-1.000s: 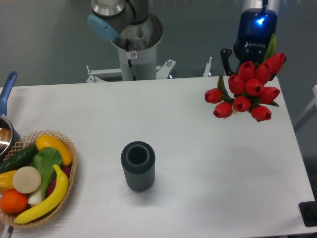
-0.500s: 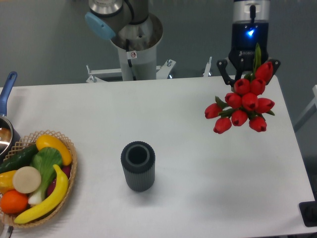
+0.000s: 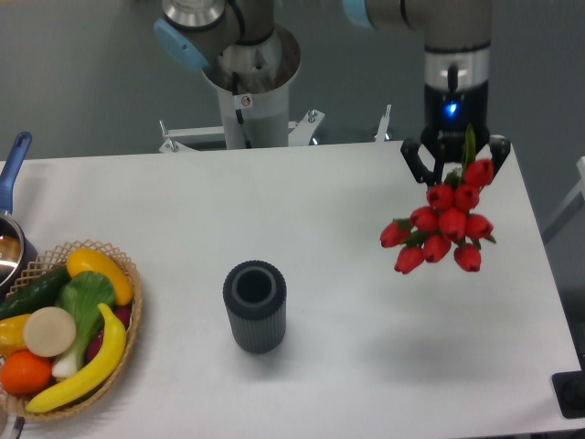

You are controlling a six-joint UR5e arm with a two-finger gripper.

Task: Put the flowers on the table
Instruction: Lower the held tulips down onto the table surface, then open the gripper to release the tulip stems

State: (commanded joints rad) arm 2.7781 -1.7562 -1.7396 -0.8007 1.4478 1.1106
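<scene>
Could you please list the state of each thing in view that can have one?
gripper: shut on the flowers, pointing down over the table's right side.
flowers: held, hanging heads down, not lying on the table.
table: bears the vase and basket.
dark ribbed vase: upright, mouth open, no flowers in it.
wicker basket: full of fruit and vegetables, at the left edge.
pot: mostly out of frame; contents unclear.

Grey-blue floor [image 3: 82,82] behind; even, soft overhead light
</scene>
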